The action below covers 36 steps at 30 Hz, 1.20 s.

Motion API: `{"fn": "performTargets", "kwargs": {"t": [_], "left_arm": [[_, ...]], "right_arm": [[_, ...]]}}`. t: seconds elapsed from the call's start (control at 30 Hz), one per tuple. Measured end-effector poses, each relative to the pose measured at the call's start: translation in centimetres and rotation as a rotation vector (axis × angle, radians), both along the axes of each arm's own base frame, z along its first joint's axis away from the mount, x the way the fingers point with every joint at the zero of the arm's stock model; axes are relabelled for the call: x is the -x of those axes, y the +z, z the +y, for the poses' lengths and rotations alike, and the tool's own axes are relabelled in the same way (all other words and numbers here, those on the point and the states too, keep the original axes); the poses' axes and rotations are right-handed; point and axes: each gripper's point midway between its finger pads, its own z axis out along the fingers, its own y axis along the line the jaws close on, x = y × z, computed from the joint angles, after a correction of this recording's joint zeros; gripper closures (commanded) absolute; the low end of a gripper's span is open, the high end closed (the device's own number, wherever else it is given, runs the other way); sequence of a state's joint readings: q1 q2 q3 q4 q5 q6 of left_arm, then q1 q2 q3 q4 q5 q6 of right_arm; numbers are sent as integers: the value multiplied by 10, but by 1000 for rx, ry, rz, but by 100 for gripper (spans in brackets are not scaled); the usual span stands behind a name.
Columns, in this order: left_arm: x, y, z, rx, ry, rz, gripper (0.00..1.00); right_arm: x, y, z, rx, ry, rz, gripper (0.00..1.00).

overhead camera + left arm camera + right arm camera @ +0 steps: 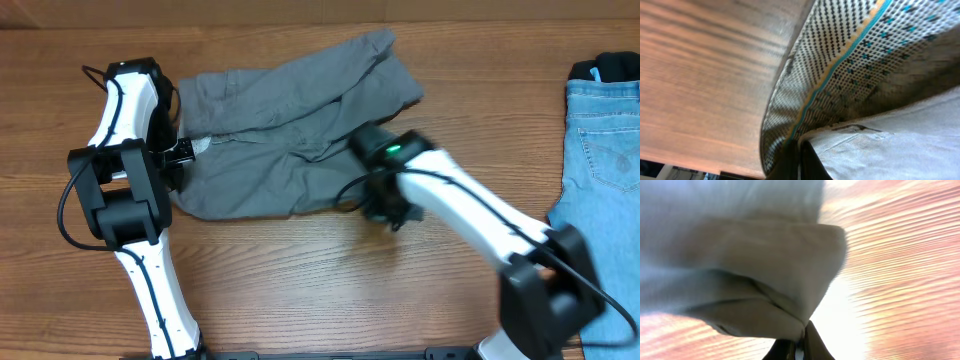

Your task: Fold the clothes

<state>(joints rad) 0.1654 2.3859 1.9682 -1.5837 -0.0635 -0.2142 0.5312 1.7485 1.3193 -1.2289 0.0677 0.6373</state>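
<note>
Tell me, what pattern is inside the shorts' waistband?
The shorts have a pale lining with dark dots and a teal-and-orange stripe; left wrist view shows it best.

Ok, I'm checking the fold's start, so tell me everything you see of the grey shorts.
The grey shorts look like woven cotton, lying rumpled on the wooden table, waist to the left, legs toward the upper right. The waistband's inside shows pale dotted lining with a teal and orange stripe. The left gripper is shut on the waist edge; the right gripper on a lower fold.

Wooden table (300, 290) — grey shorts (285, 110), blue jeans (605, 140)
</note>
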Motion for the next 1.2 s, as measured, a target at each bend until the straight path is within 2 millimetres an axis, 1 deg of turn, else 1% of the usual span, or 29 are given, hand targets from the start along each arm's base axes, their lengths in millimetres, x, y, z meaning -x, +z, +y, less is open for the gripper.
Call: {"fn": "performTargets", "kwargs": {"t": [0.07,0.1,0.17,0.23,0.27,0.3,0.33,0.37,0.47,0.53,0.57,0.6,0.63,0.67,0.73,0.8,0.87,0.97,1.07,1.13,1.2], "left_arm": [[-2,11,0,-7,2,-32,96],[-4,20,-1,-9,3,-59,96],[-10,45,-4,-20,3,-141,96],[-15,74,-8,-31,-5,-234,96],[-17,98,-12,-39,-14,-306,96],[-18,111,-15,-45,-21,-348,96],[-18,130,-19,-51,-30,-407,96],[-18,147,-22,-56,-40,-463,96],[-11,200,-34,-66,-67,-625,96],[-4,239,-44,-69,-92,-746,96],[-1,255,-49,-68,-104,-796,96],[4,276,-55,-67,-120,-860,96],[9,295,-61,-64,-136,-922,96],[15,310,-65,-61,-146,-968,96],[29,348,-76,-51,-172,-1093,96],[46,381,-78,-55,-175,-1204,96],[64,411,-73,-79,-163,-1307,96],[88,442,-65,-121,-137,-1418,96],[102,464,-57,-165,-104,-1501,96],[100,471,-53,-195,-89,-1530,96],[92,472,-49,-219,-80,-1534,96]], "right_arm": [[-11,15,-17,-17,-63,-48,96],[-14,20,-24,-20,-85,-66,96],[-20,31,-36,-21,-123,-106,96],[-24,39,-44,-17,-140,-138,96],[-27,48,-47,-17,-149,-163,96],[-32,59,-50,-20,-152,-195,96],[-36,65,-50,-23,-152,-213,96],[-41,75,-50,-31,-154,-244,96],[-63,122,-48,-71,-155,-376,96],[-78,174,-45,-116,-147,-506,96],[-80,187,-45,-126,-146,-534,96],[-83,208,-44,-141,-145,-586,96],[-85,228,-45,-157,-145,-634,96],[-86,247,-45,-168,-147,-675,96],[-85,279,-49,-184,-153,-752,96],[-82,308,-54,-193,-163,-821,96],[-76,332,-60,-199,-167,-880,96],[-69,360,-65,-210,-168,-958,96],[-64,377,-72,-201,-176,-1013,96],[-65,381,-74,-195,-179,-1031,96],[-68,382,-74,-188,-177,-1041,96]]}}
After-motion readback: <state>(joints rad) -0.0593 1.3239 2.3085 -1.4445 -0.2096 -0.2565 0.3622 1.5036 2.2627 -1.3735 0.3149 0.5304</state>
